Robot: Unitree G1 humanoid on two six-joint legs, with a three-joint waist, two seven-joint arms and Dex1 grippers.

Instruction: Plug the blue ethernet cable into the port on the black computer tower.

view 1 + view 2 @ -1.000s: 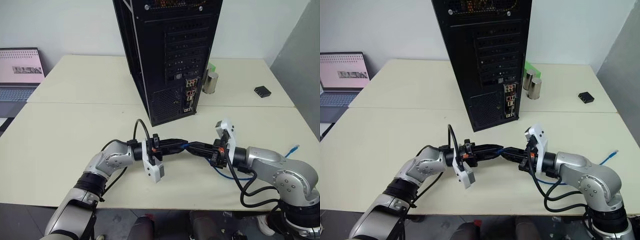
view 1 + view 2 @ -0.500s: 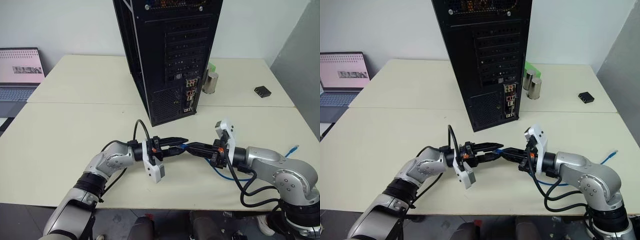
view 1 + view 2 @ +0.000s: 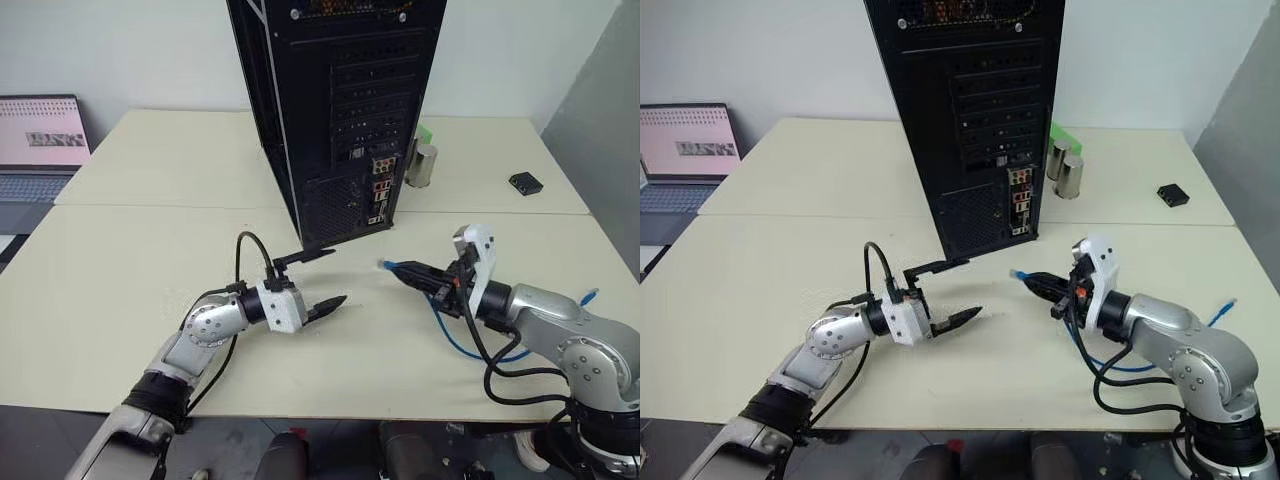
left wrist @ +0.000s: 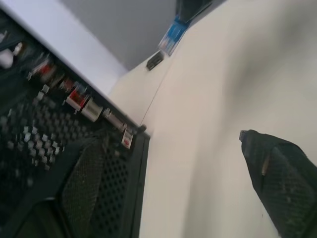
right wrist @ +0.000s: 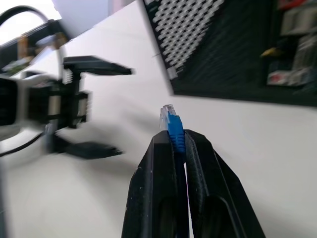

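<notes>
Cream table (image 3: 130,260), tower (image 3: 340,110) upright near its middle, rear panel facing the robot. Port (image 3: 378,187) sits in the connector cluster low on that panel, ahead of and to the left of the right gripper (image 3: 402,270).

Right gripper is clamped on the cable (image 5: 174,130) just behind the plug; clear tip pokes out past the fingertips. Plug axis runs along the fingers, roughly level, aimed left and forward, toward the tower but short of it, not yet squared to the panel. Rest of the cable loops on the table behind the right arm.

Left gripper (image 3: 312,280) hangs in front of the tower base, jaws spread wide, holding nothing.

Right arm is nearer and has the plug; I'd expect it to do the insertion.
</notes>
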